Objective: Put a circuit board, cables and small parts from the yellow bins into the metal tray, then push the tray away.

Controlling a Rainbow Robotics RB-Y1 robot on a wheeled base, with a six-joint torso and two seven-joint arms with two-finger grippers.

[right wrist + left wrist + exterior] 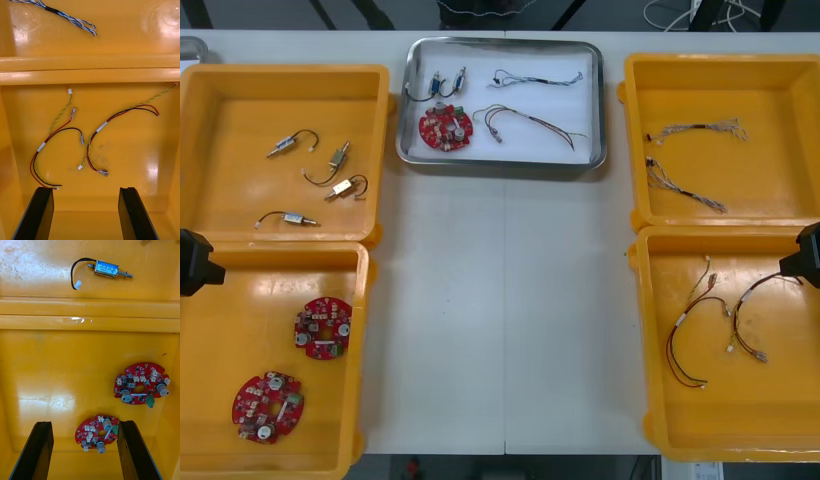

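The metal tray stands at the far middle of the table. It holds a red circuit board, small metal parts and thin cables. My left gripper hangs open over the near left yellow bin, at the left edge of the front view. One of that bin's two circuit boards lies below, between the fingers; the other lies beyond. My right gripper is open above the near right bin, over red and yellow cables; it sits at the right edge.
The far left bin holds several small metal parts. Twisted blue and white cables lie in the far right bin. Bare table runs between the bins in front of the tray.
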